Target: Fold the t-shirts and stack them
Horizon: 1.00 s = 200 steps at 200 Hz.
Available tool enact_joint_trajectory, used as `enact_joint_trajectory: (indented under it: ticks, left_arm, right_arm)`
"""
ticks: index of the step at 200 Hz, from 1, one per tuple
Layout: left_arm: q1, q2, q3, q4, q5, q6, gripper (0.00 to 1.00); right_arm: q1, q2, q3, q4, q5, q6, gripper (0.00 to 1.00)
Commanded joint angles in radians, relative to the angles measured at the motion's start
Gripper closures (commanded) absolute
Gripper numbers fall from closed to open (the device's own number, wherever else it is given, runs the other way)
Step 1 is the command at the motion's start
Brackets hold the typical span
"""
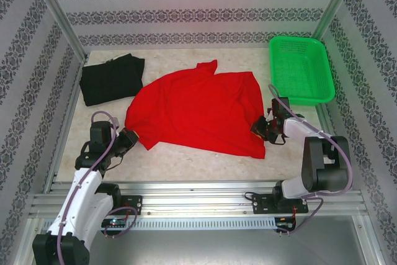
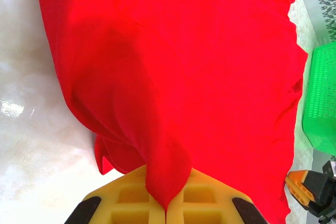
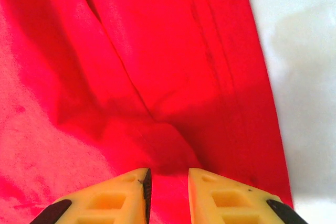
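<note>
The red t-shirt [image 1: 198, 110] lies spread and rumpled in the middle of the table, plain side up. A black t-shirt [image 1: 111, 79] sits folded at the back left. My left gripper [image 1: 130, 136] is at the red shirt's near left corner. In the left wrist view the left gripper [image 2: 167, 177] is shut on a pinched point of the red t-shirt [image 2: 199, 66]. My right gripper [image 1: 260, 130] is at the shirt's near right edge. In the right wrist view the right gripper [image 3: 168, 174] stands open a narrow gap, with the red t-shirt [image 3: 157, 66] under its fingers.
A green mesh basket [image 1: 301, 69] stands at the back right, just beyond the right arm; its side [image 2: 323, 98] shows in the left wrist view. Patterned walls enclose the table. Bare pale tabletop [image 1: 205, 159] runs along the near edge, in front of the shirt.
</note>
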Motion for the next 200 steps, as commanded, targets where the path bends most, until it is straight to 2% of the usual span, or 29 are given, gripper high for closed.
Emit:
enact_joint_trajectory:
  ticks: [1,16,36,83,146,200]
  left_arm:
    - [0.005,-0.014,0.027,-0.025,0.013,0.015,1.00]
    - [0.005,-0.013,0.023,-0.022,0.014,0.014,1.00]
    - [0.005,-0.014,0.022,-0.017,0.017,0.014,1.00]
    - [0.005,-0.013,0.026,-0.024,0.021,0.021,1.00]
    - [0.006,-0.013,0.030,-0.026,0.024,0.022,1.00]
    - [0.005,-0.018,0.029,-0.027,0.022,0.020,1.00]
  right_arm:
    - [-0.004,-0.064,-0.026,-0.016,-0.013,-0.029,0.75]
    - [-0.005,-0.072,-0.029,-0.045,0.006,-0.050,0.75]
    - [-0.012,-0.091,-0.037,-0.045,0.026,-0.049,0.66]
    - [-0.012,-0.070,0.027,-0.128,0.121,-0.132,0.60]
    - [0.027,0.028,0.068,-0.066,0.100,-0.140,0.59]
    - [0.058,0.048,0.082,-0.043,0.084,-0.137,0.60]
